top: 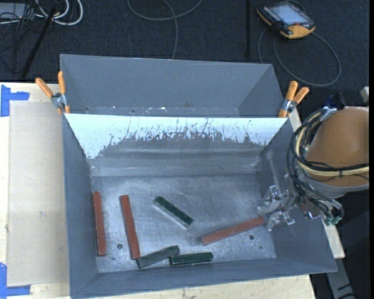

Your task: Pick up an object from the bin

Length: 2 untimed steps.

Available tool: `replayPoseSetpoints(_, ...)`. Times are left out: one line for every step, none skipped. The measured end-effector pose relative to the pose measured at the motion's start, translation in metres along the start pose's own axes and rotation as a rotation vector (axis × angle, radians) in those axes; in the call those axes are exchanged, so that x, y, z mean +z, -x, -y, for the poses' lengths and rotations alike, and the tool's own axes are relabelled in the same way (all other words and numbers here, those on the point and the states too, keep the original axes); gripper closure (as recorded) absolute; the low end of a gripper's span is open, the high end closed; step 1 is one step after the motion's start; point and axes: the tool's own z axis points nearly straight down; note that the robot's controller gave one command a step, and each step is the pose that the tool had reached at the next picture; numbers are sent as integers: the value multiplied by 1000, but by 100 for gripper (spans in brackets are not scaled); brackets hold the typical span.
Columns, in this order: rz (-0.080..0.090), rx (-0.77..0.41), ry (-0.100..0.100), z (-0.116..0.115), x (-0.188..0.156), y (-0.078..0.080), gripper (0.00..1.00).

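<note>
End effector (278, 209) sits by the slanted red stick (232, 231), near the bin (174, 92) wall; open or closed, can't tell.

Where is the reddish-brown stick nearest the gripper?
The reddish-brown stick lies on the bin floor, right side of the camera view, one end beside the gripper.
</note>
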Motion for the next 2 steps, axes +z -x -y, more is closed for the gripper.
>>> replayPoseSetpoints(-24,8,13,-5,19,-7,100)
replayPoseSetpoints(-19,12,10,-3,-48,1,100)
